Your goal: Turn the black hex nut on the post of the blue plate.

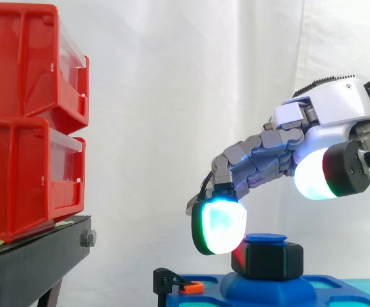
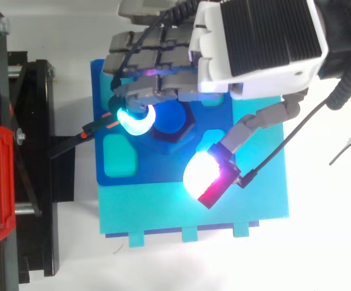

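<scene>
so far the hand merely straddles the black hex nut, fingers loosely spread, gripping nothing; turning remains.

Soft, bright, even light fills both views, and the white curtain shows no hot spot. The pads of my robot hand glow cyan-white, one burning out to plain white; from above, the white surface glares.
</scene>
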### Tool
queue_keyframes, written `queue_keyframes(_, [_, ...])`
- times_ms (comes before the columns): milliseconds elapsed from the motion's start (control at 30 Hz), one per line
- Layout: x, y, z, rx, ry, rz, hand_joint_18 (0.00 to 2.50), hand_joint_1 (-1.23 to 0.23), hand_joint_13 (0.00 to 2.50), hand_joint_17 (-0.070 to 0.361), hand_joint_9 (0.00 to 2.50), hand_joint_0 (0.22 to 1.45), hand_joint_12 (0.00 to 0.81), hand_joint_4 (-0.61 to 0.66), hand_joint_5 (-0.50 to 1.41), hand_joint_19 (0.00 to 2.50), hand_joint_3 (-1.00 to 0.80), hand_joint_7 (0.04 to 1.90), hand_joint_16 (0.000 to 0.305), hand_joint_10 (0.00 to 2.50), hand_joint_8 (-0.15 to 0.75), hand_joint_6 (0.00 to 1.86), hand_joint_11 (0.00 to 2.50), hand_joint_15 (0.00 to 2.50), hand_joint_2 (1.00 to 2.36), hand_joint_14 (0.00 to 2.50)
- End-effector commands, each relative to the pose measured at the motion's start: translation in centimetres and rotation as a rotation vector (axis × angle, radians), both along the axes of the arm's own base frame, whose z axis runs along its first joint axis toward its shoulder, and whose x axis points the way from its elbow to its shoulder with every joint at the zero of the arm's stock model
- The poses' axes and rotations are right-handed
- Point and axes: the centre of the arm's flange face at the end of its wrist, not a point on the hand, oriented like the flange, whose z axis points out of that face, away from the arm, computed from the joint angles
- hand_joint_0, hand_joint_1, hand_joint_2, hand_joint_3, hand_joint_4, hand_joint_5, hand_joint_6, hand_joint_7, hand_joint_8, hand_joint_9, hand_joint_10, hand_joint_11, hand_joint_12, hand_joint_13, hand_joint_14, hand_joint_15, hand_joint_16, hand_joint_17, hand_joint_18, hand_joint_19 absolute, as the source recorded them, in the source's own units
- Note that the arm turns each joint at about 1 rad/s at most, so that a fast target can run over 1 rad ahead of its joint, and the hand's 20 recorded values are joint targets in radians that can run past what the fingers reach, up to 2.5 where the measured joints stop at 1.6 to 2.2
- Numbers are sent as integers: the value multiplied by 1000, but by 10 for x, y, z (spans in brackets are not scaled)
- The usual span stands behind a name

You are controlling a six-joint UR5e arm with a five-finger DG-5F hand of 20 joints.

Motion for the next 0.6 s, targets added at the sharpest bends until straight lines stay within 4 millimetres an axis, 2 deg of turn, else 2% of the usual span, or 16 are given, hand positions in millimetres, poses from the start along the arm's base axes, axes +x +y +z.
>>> queue_keyframes(0, [-1, -5, 0, 2, -2, 5, 0, -441, 233, 133, 325, 430, 375, 210, -188, 0, -500, 1131, 59, 0, 257, 501, 61, 17, 1000, 1])
queue_keyframes(367, [-2, -12, 4, 5, -11, 13, 0, -517, 238, 132, 323, 431, 371, 212, -191, 0, -500, 1133, 59, 1, 252, 501, 55, 15, 1000, 0])
queue_keyframes(567, [2, -11, 15, 6, -28, 14, 5, -554, 239, 131, 328, 435, 369, 213, -191, 0, -500, 1132, 58, 2, 250, 501, 62, 9, 1000, 0])
